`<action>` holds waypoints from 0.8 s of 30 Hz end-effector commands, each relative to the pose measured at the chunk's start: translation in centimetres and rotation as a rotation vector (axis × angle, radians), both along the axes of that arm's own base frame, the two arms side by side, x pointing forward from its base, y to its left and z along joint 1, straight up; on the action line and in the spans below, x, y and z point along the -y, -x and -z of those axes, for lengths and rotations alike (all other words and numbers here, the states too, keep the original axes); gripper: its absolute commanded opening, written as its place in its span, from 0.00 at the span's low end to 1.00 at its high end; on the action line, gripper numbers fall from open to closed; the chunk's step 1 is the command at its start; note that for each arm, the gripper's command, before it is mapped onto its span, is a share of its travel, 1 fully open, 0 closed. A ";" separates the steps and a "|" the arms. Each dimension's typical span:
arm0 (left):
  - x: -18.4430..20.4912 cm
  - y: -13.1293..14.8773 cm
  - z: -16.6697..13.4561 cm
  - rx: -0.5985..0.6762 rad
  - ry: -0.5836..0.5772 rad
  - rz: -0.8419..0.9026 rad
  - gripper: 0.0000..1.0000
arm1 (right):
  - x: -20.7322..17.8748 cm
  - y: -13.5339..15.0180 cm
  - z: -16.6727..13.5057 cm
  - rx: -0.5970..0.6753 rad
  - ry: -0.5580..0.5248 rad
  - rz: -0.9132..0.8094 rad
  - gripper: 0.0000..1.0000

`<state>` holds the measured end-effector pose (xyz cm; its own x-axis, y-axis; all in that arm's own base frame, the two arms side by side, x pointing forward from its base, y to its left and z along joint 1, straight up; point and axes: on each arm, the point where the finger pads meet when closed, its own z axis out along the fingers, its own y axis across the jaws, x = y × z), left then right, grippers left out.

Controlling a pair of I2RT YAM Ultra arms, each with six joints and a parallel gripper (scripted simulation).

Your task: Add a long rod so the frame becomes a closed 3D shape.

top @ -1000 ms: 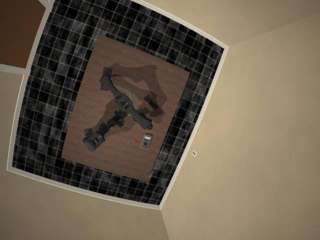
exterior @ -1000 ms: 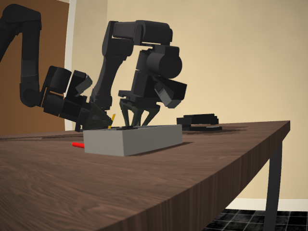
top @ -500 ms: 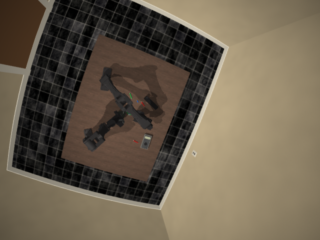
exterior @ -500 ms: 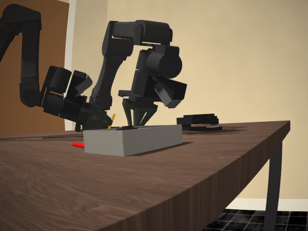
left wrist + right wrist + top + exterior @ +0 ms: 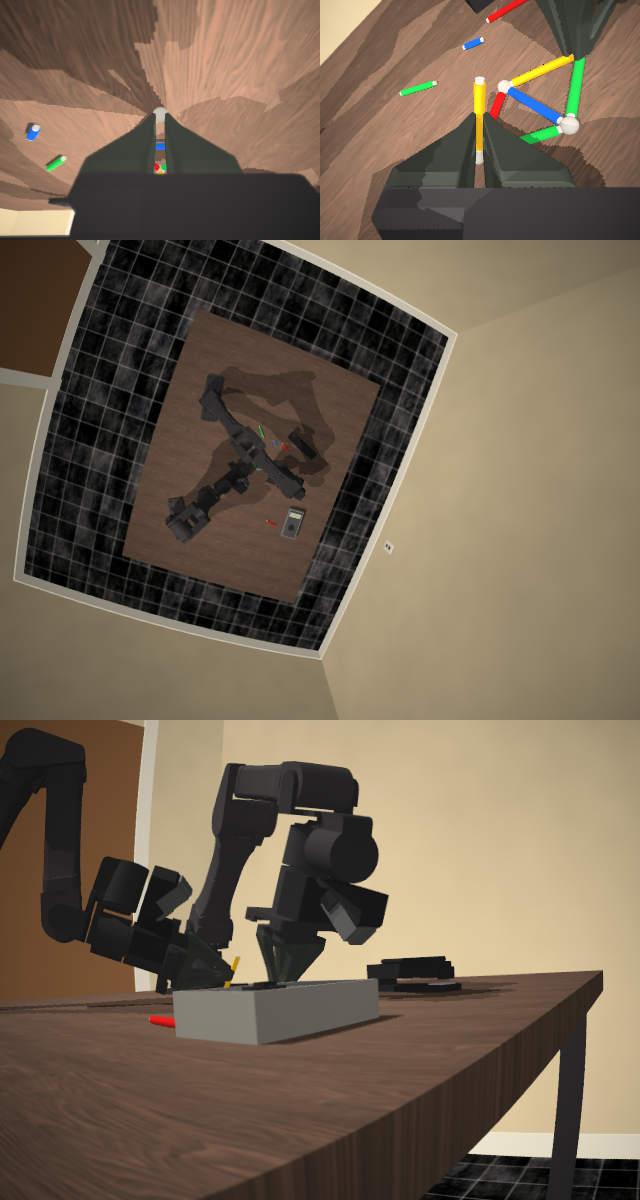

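The frame is two triangles sharing a blue rod (image 5: 160,146) (image 5: 535,105). A long yellow rod (image 5: 540,71) and a green rod (image 5: 576,90) meet at the far corner; a red rod (image 5: 497,104) and another green rod (image 5: 542,136) run toward the near one. Steel balls (image 5: 504,86) (image 5: 569,125) join the blue rod's ends. My left gripper (image 5: 281,979) (image 5: 160,119) (image 5: 576,55) is shut on the far corner's steel ball, mostly hidden by the fingers. My right gripper (image 5: 231,974) (image 5: 479,120) is shut on a yellow rod (image 5: 235,963) (image 5: 479,97) standing up from the near corner's steel ball.
A loose green rod (image 5: 261,431) (image 5: 56,163) (image 5: 418,89), blue rod (image 5: 275,443) (image 5: 33,132) (image 5: 473,43) and red rod (image 5: 285,447) (image 5: 506,10) lie near a black object (image 5: 302,445) (image 5: 413,973). Another red rod (image 5: 271,523) (image 5: 162,1021) lies by the grey multimeter (image 5: 293,523) (image 5: 217,1017).
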<state>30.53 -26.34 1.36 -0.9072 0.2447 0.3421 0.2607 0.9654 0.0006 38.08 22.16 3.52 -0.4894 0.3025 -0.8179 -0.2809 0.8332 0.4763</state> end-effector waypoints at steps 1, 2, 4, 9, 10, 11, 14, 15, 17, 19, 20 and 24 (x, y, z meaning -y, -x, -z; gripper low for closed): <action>0.2 0.0 -0.9 0.004 0.011 -0.007 0.00 | 0.0 0.0 -0.1 0.005 -0.001 0.004 0.00; 0.2 0.0 -1.2 0.006 0.015 -0.008 0.00 | 0.0 0.0 -0.1 0.005 -0.001 0.004 0.00; 0.2 0.2 -1.6 0.002 0.016 -0.007 0.00 | 0.0 0.0 -0.1 0.005 -0.001 0.004 0.00; -0.1 1.4 -2.1 -0.011 0.008 -0.005 0.00 | 0.0 0.0 -0.1 0.005 -0.001 0.004 0.00; -0.1 1.5 -2.3 -0.011 0.008 -0.005 0.00 | 0.0 0.0 -0.1 0.005 -0.001 0.004 0.00; -0.1 1.5 -2.5 -0.009 0.009 -0.006 0.00 | 0.0 0.0 -0.1 0.005 -0.001 0.004 0.00; -0.2 0.9 -3.0 0.012 0.021 -0.006 0.00 | 0.0 0.0 -0.1 0.005 -0.001 0.004 0.00; -0.2 0.9 -3.0 0.012 0.021 -0.006 0.00 | 0.0 0.0 -0.1 0.005 -0.001 0.004 0.00; -0.1 0.7 -2.7 0.011 0.020 -0.007 0.00 | 0.0 0.0 -0.1 0.005 -0.001 0.004 0.00; 0.1 0.3 -3.0 0.026 0.031 -0.007 0.00 | 0.0 0.0 -0.1 0.005 -0.001 0.004 0.00; 0.1 0.8 -2.8 0.008 0.025 -0.006 0.00 | 0.0 0.0 -0.1 0.005 -0.001 0.004 0.00; -0.1 1.3 -3.1 0.004 0.020 -0.005 0.00 | 0.0 0.0 -0.1 0.005 -0.001 0.004 0.00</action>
<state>30.07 -26.15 3.43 -0.9135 0.2420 0.3271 0.2523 0.9676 -0.0113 38.01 22.26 3.51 -0.4916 0.3012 -0.8171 -0.2835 0.8318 0.4772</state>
